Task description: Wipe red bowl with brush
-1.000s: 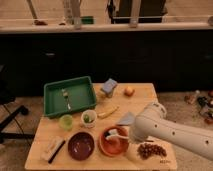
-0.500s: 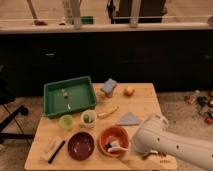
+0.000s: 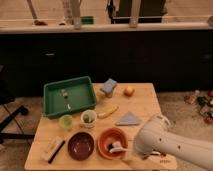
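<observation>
The red bowl (image 3: 111, 141) sits on the wooden table (image 3: 145, 102) near the front edge, right of a dark maroon bowl (image 3: 81, 145). The small brush (image 3: 116, 147), with its whitish head, lies inside the red bowl near its middle. My gripper (image 3: 126, 148) is at the bowl's right rim, at the brush's handle end. The thick white arm (image 3: 165, 147) reaches in from the lower right and hides most of the gripper.
A green tray (image 3: 50, 100) stands at the back left. A wide scrub brush (image 3: 53, 149) lies front left. A green cup (image 3: 65, 122), a white cup (image 3: 88, 119), a banana (image 3: 107, 112), a grey cloth (image 3: 129, 119), a blue sponge (image 3: 109, 86) and an orange fruit (image 3: 129, 91) are spread over the middle and back.
The arm has swung toward the table's front right corner, covering the brown item there. The brush has shifted a little toward the front inside the bowl.
</observation>
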`<state>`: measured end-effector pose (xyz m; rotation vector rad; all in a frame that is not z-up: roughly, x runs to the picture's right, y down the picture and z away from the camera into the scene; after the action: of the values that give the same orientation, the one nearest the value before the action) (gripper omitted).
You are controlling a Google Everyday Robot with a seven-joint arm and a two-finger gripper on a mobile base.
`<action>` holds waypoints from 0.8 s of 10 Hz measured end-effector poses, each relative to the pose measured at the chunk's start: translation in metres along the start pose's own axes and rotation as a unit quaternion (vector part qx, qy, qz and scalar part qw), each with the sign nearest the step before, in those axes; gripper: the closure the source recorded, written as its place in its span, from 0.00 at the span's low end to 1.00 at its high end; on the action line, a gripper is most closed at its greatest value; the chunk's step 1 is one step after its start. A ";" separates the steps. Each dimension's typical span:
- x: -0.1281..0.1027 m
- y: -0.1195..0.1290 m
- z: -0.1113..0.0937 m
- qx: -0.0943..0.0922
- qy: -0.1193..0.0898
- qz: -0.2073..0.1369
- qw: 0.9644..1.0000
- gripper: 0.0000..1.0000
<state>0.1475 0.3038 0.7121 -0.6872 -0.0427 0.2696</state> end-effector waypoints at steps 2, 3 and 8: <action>-0.004 -0.027 0.000 -0.001 0.004 0.003 1.000 1.00; -0.008 -0.042 0.000 -0.002 0.006 0.002 1.000 1.00; -0.040 -0.059 0.000 -0.006 0.009 -0.024 1.000 1.00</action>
<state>0.1223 0.2496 0.7518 -0.6996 -0.0443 0.2174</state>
